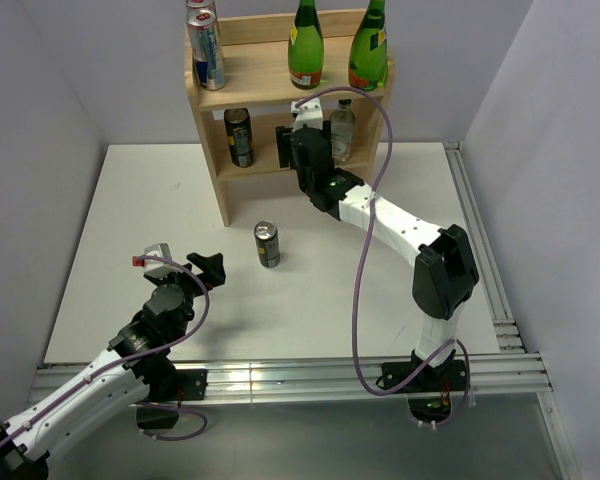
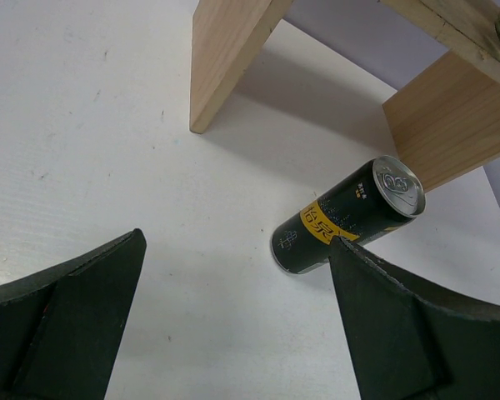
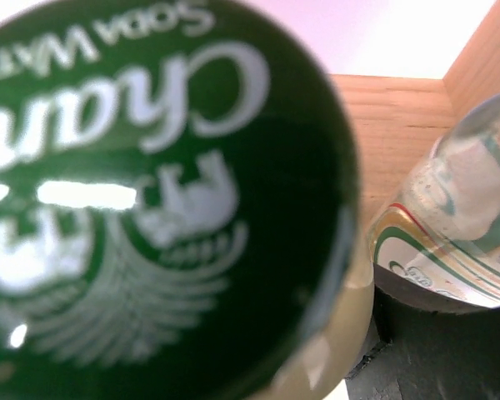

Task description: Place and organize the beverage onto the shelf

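The pale wooden shelf [image 1: 270, 85] stands at the back of the table. My right gripper [image 1: 298, 142] reaches into its lower tier and looks shut on a soda water bottle, whose green cap [image 3: 150, 183] fills the right wrist view. One dark finger [image 3: 437, 354] shows at the lower right there. A black and yellow can [image 1: 267, 244] stands on the table in front of the shelf. My left gripper [image 1: 205, 268] is open and empty, to the can's left. In the left wrist view the can [image 2: 346, 218] lies ahead, by the right finger [image 2: 400, 333].
Two silver-blue cans [image 1: 207, 48] and two green bottles [image 1: 305, 45] [image 1: 369, 45] stand on the upper tier. A black can [image 1: 239, 137] and a clear bottle [image 1: 342, 125] stand on the lower tier. The clear bottle [image 3: 462, 208] is right beside the held one. Walls close in on both sides.
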You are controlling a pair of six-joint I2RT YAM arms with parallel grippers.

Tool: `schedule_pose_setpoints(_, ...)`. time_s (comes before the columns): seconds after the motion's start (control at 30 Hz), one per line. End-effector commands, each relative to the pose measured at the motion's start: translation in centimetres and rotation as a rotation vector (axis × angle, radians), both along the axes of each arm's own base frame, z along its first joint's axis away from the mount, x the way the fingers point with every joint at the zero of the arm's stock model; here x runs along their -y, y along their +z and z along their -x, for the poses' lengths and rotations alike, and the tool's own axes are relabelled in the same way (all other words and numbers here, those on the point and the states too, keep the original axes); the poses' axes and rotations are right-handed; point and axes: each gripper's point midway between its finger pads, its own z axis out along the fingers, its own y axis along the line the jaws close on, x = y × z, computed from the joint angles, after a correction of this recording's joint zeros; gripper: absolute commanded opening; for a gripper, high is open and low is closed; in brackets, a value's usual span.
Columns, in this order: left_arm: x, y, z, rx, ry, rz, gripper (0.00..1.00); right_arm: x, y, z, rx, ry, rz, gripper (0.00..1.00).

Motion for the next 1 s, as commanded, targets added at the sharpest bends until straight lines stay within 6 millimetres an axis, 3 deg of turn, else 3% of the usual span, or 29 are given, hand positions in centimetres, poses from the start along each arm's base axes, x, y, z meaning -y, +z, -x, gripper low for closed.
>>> schedule_pose_setpoints(0.0,0.5,0.8,-0.1,0.030,-0.020,0.015,0.99,3.4,8.0,-2.1,0.218,-0.122,-0.152,0.00)
schedule_pose_setpoints(0.53,0.5,0.8,-0.1,0.029,-0.023,0.014,0.99,5.8,6.0,-2.8,0.233,-0.257,-0.172,0.00)
schedule_pose_setpoints(0.97,0.5,0.8,-0.1,0.028,-0.022,0.014,0.99,5.9,4.2,-2.8,0.205,-0.263,-0.188,0.00)
